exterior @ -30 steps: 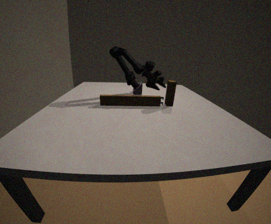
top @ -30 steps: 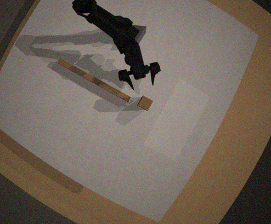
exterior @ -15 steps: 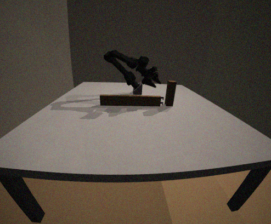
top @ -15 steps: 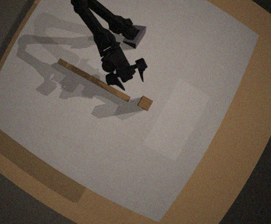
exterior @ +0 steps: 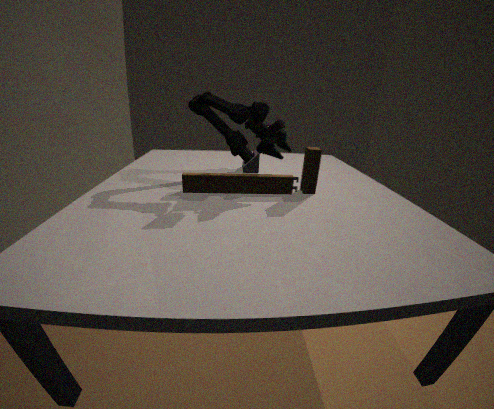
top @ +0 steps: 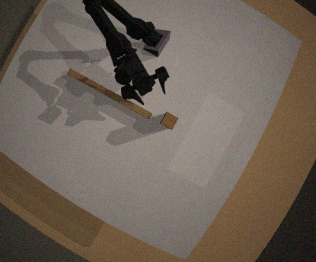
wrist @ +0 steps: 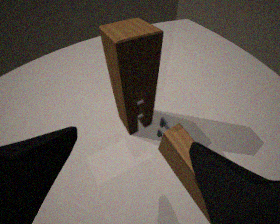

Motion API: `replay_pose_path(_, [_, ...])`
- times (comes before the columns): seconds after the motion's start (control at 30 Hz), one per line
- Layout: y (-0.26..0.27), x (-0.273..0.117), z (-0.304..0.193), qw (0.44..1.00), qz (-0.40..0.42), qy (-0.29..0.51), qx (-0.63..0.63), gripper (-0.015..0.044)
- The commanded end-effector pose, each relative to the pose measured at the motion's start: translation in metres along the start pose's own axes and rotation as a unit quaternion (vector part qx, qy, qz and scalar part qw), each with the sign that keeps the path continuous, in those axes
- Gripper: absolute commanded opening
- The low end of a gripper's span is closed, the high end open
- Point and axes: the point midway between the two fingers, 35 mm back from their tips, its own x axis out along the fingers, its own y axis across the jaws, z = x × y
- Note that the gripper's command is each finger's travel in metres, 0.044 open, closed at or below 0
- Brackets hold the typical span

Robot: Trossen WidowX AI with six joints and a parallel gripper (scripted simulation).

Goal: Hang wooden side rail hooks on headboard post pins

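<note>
No legible txt on rail [top: 109, 93] [exterior: 237, 183] [wrist: 181, 159] or post [top: 169, 120] [exterior: 311, 170] [wrist: 134, 70]; tool [top: 154, 99] [exterior: 287, 155] [wrist: 135, 141] open.

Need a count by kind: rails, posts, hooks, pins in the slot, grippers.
Wooden side rail: 1
Headboard post: 1
Steel hooks: 2
Pins: 2
Gripper, open: 1
Total: 7

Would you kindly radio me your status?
Black gripper open, empty. Brown wooden rail unhung, beside upright brown wooden post. No obstruction visible between them.
</note>
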Motion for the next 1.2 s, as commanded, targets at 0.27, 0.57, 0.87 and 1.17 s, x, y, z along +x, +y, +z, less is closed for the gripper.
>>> replay_pose_path(0.27, [-0.009, 0.002, 0.002, 0.989, -0.007, 0.051, 0.139, 0.044])
replay_pose_path(0.57, [-0.034, 0.002, 0.007, 0.866, -0.095, 0.156, 0.465, 0.044])
replay_pose_path(0.87, [-0.059, -0.004, 0.012, 0.645, -0.244, 0.185, 0.7, 0.044])
replay_pose_path(1.17, [-0.076, -0.009, 0.016, 0.49, -0.348, 0.159, 0.783, 0.044])
